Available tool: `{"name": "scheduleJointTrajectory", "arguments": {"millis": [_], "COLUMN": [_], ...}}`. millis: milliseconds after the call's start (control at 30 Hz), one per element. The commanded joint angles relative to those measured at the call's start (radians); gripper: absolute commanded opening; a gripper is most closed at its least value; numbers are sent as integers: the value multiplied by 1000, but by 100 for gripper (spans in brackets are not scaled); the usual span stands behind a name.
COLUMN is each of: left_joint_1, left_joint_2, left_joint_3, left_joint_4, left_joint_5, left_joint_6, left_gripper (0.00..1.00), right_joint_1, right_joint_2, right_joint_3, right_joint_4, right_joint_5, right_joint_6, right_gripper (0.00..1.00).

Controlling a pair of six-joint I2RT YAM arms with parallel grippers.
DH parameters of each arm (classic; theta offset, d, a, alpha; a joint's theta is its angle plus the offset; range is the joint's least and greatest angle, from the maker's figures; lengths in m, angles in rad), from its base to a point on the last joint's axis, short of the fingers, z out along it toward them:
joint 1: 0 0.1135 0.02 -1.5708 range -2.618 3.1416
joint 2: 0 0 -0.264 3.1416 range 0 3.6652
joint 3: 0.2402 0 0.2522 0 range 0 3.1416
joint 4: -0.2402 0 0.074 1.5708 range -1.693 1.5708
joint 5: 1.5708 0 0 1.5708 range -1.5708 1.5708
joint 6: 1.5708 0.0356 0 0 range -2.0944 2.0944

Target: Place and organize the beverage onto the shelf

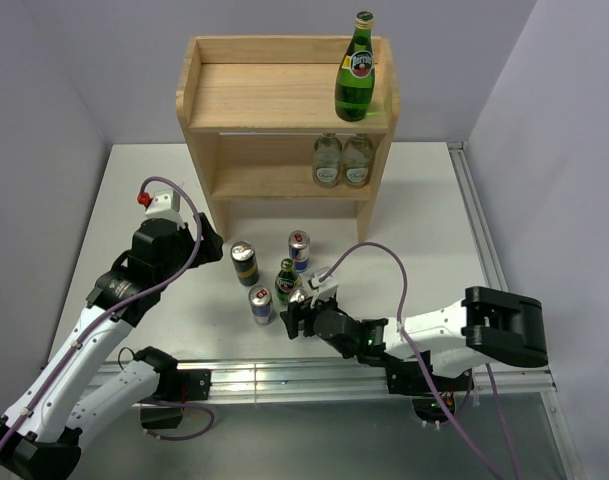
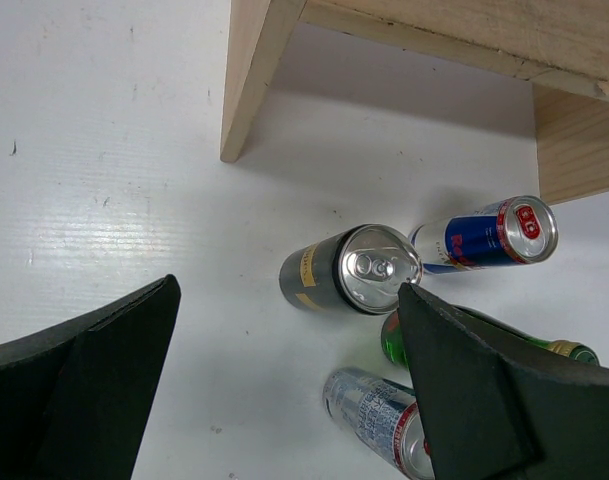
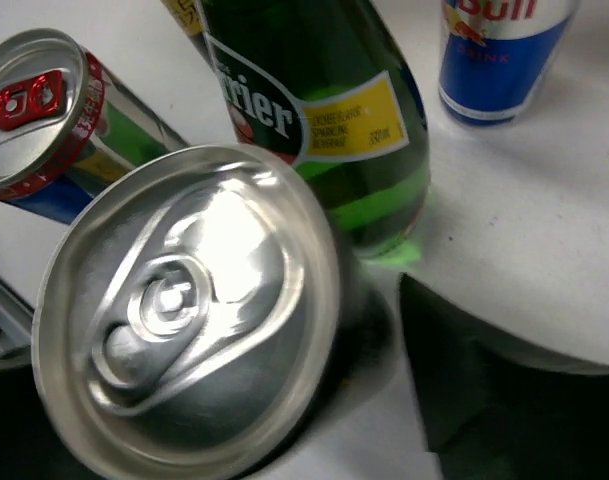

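Your left pincer (image 2: 289, 292) gapes wide over the tabletop (image 2: 104, 150). Your right pincer (image 1: 297, 318) straddles a silver-topped can (image 3: 184, 310), but it does not yet grip.

Light: bright, even, from overhead. Shadows: soft, short, beneath the shelf (image 1: 274, 95). Glare: pale sheen on the white table (image 2: 94, 230); hot spot on the lid of the nearest can (image 3: 184, 310). Focus: overhead view sharp; that can blurred, close to the lens.
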Motion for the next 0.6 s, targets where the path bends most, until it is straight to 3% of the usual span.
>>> {"name": "scheduleJointTrajectory", "arguments": {"millis": [0,33,100,133,233,400,567], "left_joint_1": [0,0,0,2,0,2,5], "left_joint_2": [3,6,6,6,6,2,-33], "left_joint_3": [10,10,10,10,10,12,22], "left_joint_4": [29,29,30,29,30,29,12], "left_joint_5": [-3,-3,-3,1,2,3,-75], "left_joint_6": [12,13,13,13,15,15,-14], "left_gripper": [97,97,97,97,97,97,99], "right_joint_1": [8,11,18,23,54,142,192], "right_joint_2": [58,80,92,94,54,-157,-340], "right_joint_3": [1,8,16,30,65,166,333], "right_joint_4": [173,192,194,180,78,-255,-431], "right_joint_5": [100,105,123,129,177,304,318], "right_joint_6": [-21,-23,-29,-36,-45,-59,-192], "right_gripper": [79,64,46,28,5,0,0]}}
